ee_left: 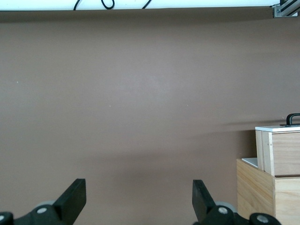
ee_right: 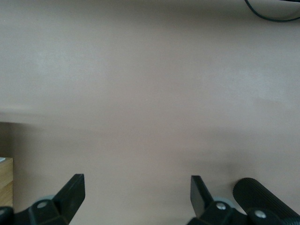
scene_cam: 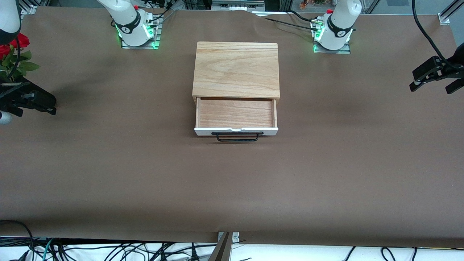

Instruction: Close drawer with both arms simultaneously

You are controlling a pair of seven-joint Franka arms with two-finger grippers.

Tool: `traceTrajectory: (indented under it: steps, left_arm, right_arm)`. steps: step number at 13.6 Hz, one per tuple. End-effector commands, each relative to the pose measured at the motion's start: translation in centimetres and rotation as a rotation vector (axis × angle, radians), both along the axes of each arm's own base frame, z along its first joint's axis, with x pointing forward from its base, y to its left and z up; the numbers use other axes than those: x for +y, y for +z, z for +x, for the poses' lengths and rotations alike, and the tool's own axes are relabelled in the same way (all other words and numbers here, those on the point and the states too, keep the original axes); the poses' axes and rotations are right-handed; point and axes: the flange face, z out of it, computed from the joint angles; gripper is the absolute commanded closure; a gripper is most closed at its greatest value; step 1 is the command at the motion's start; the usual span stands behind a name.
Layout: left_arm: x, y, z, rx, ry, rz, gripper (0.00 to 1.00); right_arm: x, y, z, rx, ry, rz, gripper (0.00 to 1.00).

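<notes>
Front: drawer (scene_cam: 236, 116) pulled out of box (scene_cam: 236, 69), mid surface (scene_cam: 232, 181). Both arms parked at the surface ends.
Left wrist: left gripper (ee_left: 139, 197) fingers spread, over bare surface; drawer at frame edge.
Right wrist: right gripper (ee_right: 137, 193) fingers spread, over bare surface.

Bare table (scene_cam: 232, 181) around drawer (scene_cam: 236, 113)

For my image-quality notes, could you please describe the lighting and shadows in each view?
Front view: even light, soft shadow under the drawer handle; green glow at both arm bases. Left wrist view: dim brown table. Right wrist view: paler, washed-out table.
</notes>
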Motion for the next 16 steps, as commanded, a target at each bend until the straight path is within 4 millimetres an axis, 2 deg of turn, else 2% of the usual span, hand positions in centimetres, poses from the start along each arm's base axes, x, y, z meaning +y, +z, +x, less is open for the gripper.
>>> traceTrajectory:
  steps: [1, 3, 7, 8, 16]
  left_arm:
    - [0.1, -0.2, 0.2, 0.018, -0.018, -0.006, 0.0]
    - [-0.3, -1.5, 0.9, 0.043, -0.025, 0.0, 0.0]
    - [0.0, -2.2, 1.1, 0.058, -0.021, 0.012, 0.0]
    - [-0.2, -3.0, 1.4, 0.075, -0.019, 0.012, 0.0]
    - [0.3, -2.9, 1.1, 0.087, -0.013, 0.013, 0.0]
  right_arm:
    - [-0.1, 0.1, 0.3, -0.006, -0.013, -0.015, 0.0]
    - [-0.1, 0.3, 0.6, -0.014, -0.014, -0.016, 0.0]
    - [0.0, 0.2, 0.7, -0.017, -0.013, -0.016, 0.0]
    - [0.0, 0.2, 0.7, -0.017, -0.013, -0.014, 0.0]
    - [0.1, 0.2, 0.7, -0.017, -0.014, -0.014, 0.0]
